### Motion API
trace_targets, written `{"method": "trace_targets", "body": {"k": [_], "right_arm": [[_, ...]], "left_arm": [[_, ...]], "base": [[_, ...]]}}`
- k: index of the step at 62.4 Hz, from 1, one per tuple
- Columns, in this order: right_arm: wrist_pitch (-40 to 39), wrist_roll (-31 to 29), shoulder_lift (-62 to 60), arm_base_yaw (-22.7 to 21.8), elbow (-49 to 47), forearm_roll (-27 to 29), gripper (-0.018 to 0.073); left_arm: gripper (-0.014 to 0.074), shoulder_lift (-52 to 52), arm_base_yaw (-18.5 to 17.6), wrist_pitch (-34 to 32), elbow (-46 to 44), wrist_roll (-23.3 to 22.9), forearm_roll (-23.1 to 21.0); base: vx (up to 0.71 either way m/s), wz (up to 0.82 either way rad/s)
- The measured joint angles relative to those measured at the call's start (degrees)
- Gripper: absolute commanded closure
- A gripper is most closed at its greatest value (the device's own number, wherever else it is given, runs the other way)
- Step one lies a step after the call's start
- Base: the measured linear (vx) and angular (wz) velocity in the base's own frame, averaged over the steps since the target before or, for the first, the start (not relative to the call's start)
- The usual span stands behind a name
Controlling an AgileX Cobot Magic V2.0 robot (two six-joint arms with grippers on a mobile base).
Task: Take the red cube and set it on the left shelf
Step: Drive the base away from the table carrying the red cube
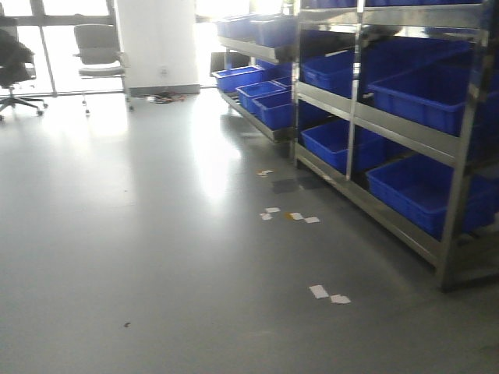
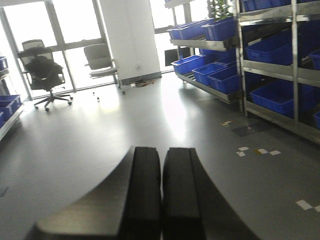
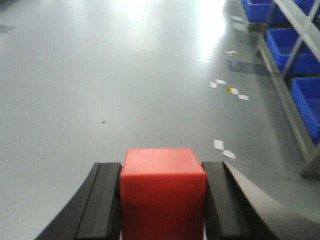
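Observation:
The red cube (image 3: 162,192) sits clamped between the two black fingers (image 3: 104,200) of my right gripper (image 3: 162,172), held above the grey floor. My left gripper (image 2: 161,157) is shut with nothing in it, its two black fingers (image 2: 145,190) pressed together. Neither gripper shows in the front view. At the far left edge of the left wrist view, a low shelf with blue bins (image 2: 7,106) peeks into the frame.
Steel racks (image 1: 352,117) with blue bins (image 1: 425,191) line the right side and show in the left wrist view (image 2: 240,55) and the right wrist view (image 3: 292,95). Office chairs (image 1: 100,54) stand by the windows. Paper scraps (image 1: 327,294) lie on the floor.

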Motion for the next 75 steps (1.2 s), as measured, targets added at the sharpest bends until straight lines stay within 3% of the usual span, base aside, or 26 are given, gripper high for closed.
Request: {"method": "trace_targets", "body": {"k": [31,75], "right_arm": [[0.0,0.0,0.0,0.0,0.0,0.0,0.0501],[0.34,0.0,0.0,0.0,0.0,0.0,0.0501]], "left_arm": [[0.0491,0.0,0.0,0.0,0.0,0.0,0.0],[0.0491,0.0,0.0,0.0,0.0,0.0,0.0]], "base": [[0.02,0.38],[0.27,0.08]]}}
